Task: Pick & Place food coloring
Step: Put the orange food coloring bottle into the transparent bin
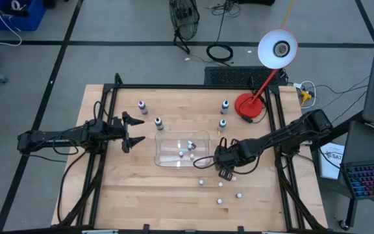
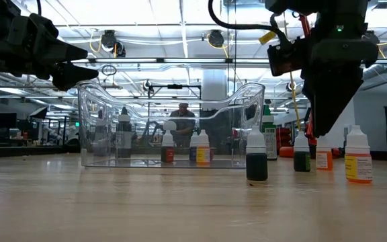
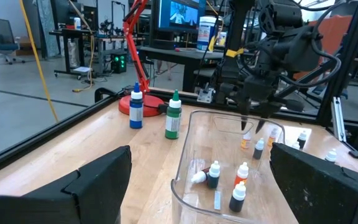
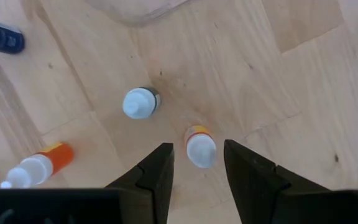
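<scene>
Four dropper bottles (image 3: 229, 183) lie in the clear tray (image 1: 203, 138) | several more (image 1: 220, 184) stand loose on the worktop (image 1: 141, 195) | right claw (image 4: 197, 163) hovers part-spread over an orange-banded bottle (image 4: 200, 147), nothing pinched | left claw (image 1: 137, 130) spread wide, waiting beside tray | task partly done

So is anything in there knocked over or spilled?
One small bottle lies on its side inside the clear tray, while the others in there stand upright. No spill shows. The right gripper hangs over an upright bottle outside it.
</scene>
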Motion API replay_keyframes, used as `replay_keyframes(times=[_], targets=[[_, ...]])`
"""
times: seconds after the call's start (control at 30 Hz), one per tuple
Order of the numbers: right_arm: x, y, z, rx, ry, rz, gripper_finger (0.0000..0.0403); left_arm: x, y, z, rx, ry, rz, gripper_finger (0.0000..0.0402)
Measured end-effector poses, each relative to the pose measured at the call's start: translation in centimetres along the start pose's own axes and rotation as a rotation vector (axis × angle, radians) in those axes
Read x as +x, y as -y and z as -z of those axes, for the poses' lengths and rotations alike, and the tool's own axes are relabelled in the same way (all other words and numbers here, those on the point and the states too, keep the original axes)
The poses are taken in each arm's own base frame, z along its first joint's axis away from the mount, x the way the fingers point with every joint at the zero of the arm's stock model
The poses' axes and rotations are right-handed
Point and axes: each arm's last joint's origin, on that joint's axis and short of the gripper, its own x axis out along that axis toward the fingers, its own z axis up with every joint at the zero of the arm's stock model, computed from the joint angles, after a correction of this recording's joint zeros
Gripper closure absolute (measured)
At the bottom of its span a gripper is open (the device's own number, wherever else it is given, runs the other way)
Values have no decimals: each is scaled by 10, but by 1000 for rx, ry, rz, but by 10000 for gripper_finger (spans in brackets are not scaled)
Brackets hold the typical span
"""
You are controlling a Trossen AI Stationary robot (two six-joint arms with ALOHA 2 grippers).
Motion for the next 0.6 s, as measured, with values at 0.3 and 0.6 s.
replay_keyframes(times=[0.3, 0.6], targets=[[13, 3, 7, -1, -7, -22, 273, 0, 0, 0, 0, -1, 0, 23], [24, 7, 11, 0, 5, -31, 273, 0, 0, 0, 0, 0, 0, 23]])
